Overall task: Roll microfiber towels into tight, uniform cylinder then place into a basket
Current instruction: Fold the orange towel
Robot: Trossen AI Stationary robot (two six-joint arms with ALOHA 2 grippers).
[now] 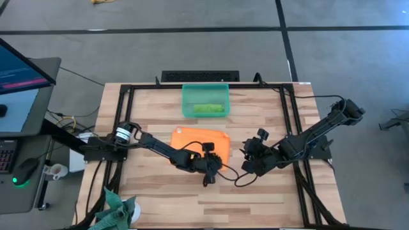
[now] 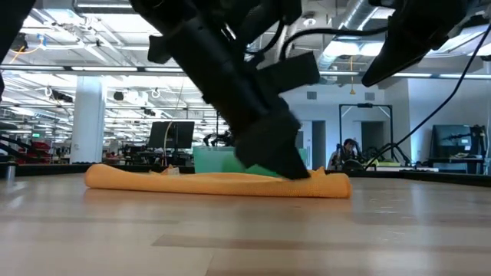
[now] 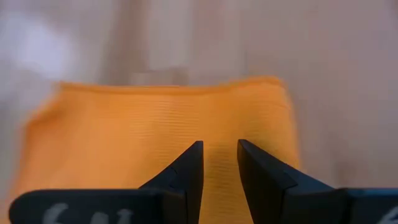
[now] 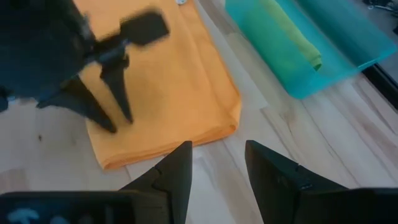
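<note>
Wooden desk (image 1: 268,191), pale planks, black frame along its edges. Teal-green cloth (image 1: 115,211), crumpled at the near left corner. Beside the desk: monitor (image 1: 19,70), mouse (image 1: 25,169).

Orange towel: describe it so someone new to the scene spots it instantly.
Start at the wooden table and find the teal basket near its far edge, already holding a lime green towel. Just in front lies the orange towel, flat and folded. It is the only orange thing there, with the left gripper at its near edge.
</note>
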